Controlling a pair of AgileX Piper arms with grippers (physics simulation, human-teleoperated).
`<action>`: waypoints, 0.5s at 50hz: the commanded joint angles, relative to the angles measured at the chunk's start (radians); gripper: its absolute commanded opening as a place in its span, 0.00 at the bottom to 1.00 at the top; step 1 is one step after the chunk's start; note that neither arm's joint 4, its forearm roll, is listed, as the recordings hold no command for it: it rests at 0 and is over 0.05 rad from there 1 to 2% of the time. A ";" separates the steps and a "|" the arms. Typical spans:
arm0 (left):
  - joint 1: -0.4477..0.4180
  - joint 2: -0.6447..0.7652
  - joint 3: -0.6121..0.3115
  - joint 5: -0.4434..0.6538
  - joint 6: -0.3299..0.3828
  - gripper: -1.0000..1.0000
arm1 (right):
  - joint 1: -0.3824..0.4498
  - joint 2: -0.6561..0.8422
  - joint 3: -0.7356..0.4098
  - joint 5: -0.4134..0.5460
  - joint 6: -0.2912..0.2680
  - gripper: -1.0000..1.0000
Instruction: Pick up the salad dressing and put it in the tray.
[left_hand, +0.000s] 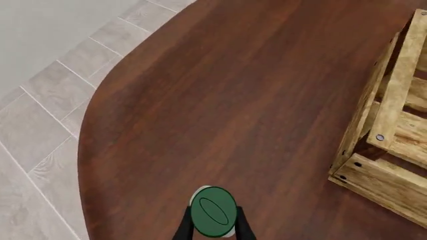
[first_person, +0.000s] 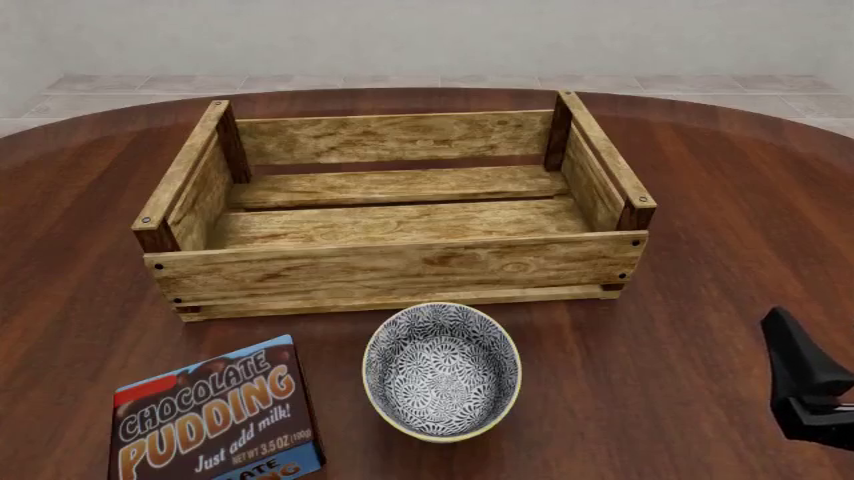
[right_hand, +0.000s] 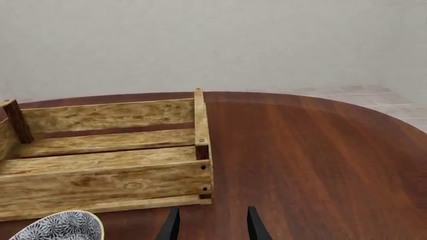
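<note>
The salad dressing (left_hand: 213, 211) shows in the left wrist view as a dark green cap with a sliver of white bottle, seen from above. It sits between the two black fingers of my left gripper (left_hand: 213, 227), which is shut on it and holds it over bare table, apart from a corner of the tray (left_hand: 390, 125). Neither the bottle nor the left gripper shows in the front view. The tray (first_person: 400, 265) is a large light-wood crate in the middle of the table, with nothing in it; it also shows in the right wrist view (right_hand: 107, 182). My right gripper (right_hand: 212, 227) is open and empty; only part of that arm (first_person: 807, 385) shows in the front view.
A patterned blue-white bowl (first_person: 443, 372) stands just in front of the tray's near wall, and its rim shows in the right wrist view (right_hand: 60, 227). A chocolate pudding box (first_person: 220, 420) lies at the front left. The rounded table edge (left_hand: 83, 150) and tiled floor lie beyond the left gripper.
</note>
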 joint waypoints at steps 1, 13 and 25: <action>-0.074 0.005 -0.076 0.012 0.001 0.00 | -0.001 -0.006 0.000 0.004 0.004 1.00; -0.183 0.002 -0.126 0.019 -0.014 0.00 | -0.007 -0.022 0.000 0.017 0.009 1.00; -0.274 -0.010 -0.175 0.040 0.006 0.00 | -0.010 -0.026 0.000 0.021 0.010 1.00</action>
